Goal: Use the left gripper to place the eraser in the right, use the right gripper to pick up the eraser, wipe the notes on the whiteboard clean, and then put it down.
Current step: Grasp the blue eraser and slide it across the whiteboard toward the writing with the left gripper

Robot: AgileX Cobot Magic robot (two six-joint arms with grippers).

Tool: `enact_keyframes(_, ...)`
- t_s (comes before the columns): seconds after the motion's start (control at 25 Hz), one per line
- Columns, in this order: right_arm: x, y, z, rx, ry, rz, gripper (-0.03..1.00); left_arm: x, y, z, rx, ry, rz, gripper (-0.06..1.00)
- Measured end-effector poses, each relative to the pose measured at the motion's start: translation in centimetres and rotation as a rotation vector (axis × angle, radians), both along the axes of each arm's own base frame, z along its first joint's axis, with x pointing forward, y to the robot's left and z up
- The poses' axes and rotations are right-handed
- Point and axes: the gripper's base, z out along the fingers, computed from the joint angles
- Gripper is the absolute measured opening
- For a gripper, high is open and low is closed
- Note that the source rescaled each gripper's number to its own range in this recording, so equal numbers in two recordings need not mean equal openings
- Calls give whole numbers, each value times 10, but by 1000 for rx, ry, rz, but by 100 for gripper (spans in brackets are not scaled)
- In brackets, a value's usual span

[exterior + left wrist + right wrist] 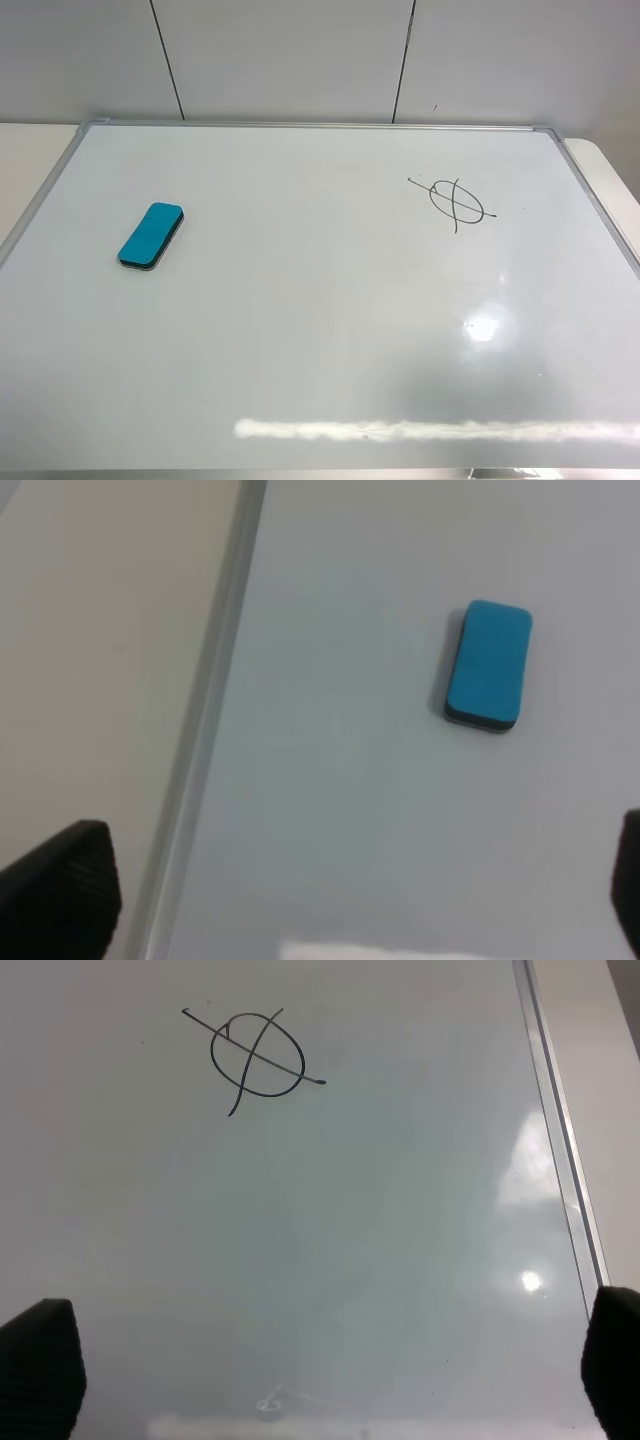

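Eraser: we see the eraser (151, 236) lying flat on the left part of the whiteboard (320, 330), teal side up with the dark felt underneath. Its long side is angled, and nothing touches it.
Notes: the notes (455, 203) — an oval crossed by two thin lines — sit on the far right part of the board, well apart from the eraser.
Left gripper: we find the left gripper (345, 895) spread wide, with only the black ends of its fingers (60, 890) showing at the edges of its wrist view. It has hold of nothing and hangs above the board's left side, apart from the eraser.
Right gripper: the right gripper (325, 1360) is likewise spread wide and grips nothing. It hangs over bare board on the right, nearer to us than the notes.
Frame: a thin silver frame (310, 125) borders the board.
Glare: a bright glare (482, 327) lies on the glossy near-right surface.
Table: a cream table (25, 160) shows beyond the left and right edges.
Wall: a grey panelled wall (280, 60) stands behind the far edge.
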Motion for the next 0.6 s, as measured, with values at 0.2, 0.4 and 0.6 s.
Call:
enact_keyframes(0.2, 0, 0, 0, 0, 0, 0, 100, 0, 0, 0, -1, 0, 1, 100)
enact_keyframes(0.4, 0, 0, 0, 0, 0, 0, 100, 0, 0, 0, 0, 0, 0, 100)
enact_keyframes(0.6, 0, 0, 0, 0, 0, 0, 100, 0, 0, 0, 0, 0, 0, 100)
